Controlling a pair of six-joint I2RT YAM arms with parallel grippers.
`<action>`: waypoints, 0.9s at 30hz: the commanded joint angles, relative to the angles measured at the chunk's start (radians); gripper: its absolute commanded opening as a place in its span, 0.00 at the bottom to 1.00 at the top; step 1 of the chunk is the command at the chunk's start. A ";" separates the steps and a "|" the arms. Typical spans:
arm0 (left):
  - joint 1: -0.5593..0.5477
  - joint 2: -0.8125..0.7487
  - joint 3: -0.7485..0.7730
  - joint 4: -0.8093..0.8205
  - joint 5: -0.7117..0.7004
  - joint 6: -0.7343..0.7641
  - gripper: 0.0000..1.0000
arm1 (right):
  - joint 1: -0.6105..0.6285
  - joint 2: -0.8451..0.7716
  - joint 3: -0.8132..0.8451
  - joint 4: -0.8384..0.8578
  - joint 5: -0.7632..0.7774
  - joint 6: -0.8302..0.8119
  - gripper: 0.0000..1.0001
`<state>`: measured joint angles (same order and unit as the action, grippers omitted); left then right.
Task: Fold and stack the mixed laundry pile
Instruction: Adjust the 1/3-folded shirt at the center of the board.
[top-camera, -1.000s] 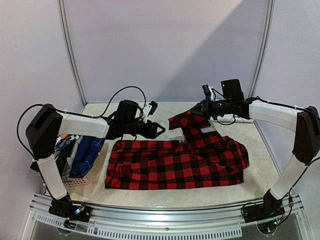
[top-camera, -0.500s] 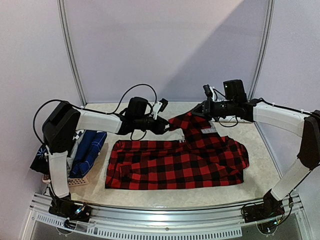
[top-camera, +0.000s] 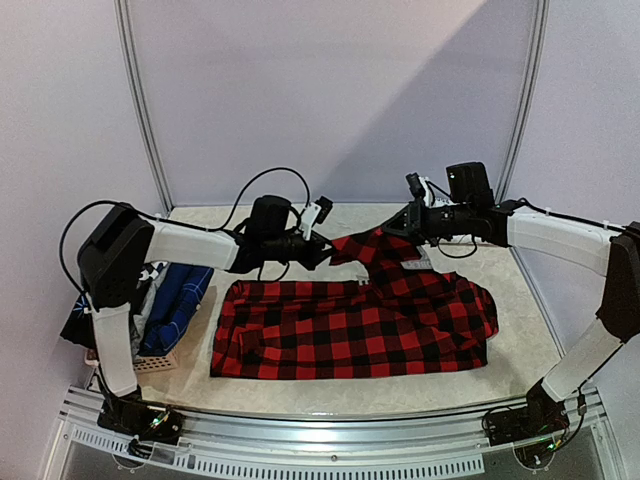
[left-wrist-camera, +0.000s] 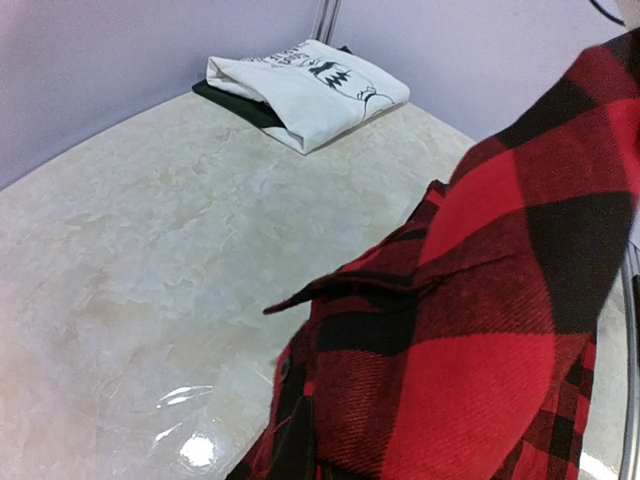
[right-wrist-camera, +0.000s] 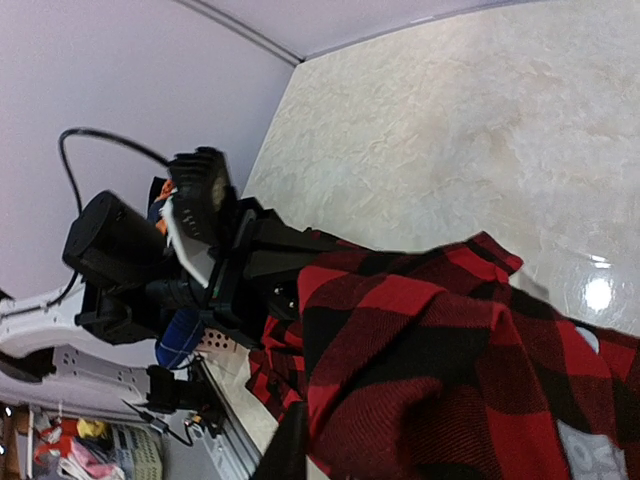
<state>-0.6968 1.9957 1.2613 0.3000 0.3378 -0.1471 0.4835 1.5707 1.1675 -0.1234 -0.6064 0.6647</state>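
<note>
Left pincer (top-camera: 328, 250) was clamped on the lifted far edge of the red-black plaid shirt (top-camera: 350, 330), spread across the middle of the table (top-camera: 520, 310), and the right pincer (top-camera: 393, 228) met that edge with its grip untellable.

The pale marbled table (top-camera: 515, 345) ran across the lower half of the top view. A red-black plaid shirt (top-camera: 350, 335) lay spread over its centre, mostly flat on the surface, with its upper edge lifted off near mid-frame. At the left edge sat a small pinkish woven basket (top-camera: 150, 362) with blue cloth (top-camera: 178, 300) in it. In the left wrist view, at top centre, a folded white T-shirt (left-wrist-camera: 310, 90) rested on a dark piece (left-wrist-camera: 232, 100) in the table's corner.
</note>
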 joint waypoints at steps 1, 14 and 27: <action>-0.027 -0.112 -0.036 -0.018 -0.087 0.051 0.00 | 0.007 -0.054 -0.019 -0.039 0.021 -0.027 0.24; -0.111 -0.378 -0.153 -0.134 -0.199 0.193 0.00 | 0.008 -0.250 -0.057 -0.153 -0.071 -0.193 0.61; -0.211 -0.648 -0.321 -0.237 -0.403 0.121 0.00 | 0.008 -0.242 0.001 -0.233 0.215 -0.246 0.66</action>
<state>-0.8528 1.4181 0.9646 0.1211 0.0299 0.0147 0.4843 1.2667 1.1286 -0.2970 -0.5041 0.4534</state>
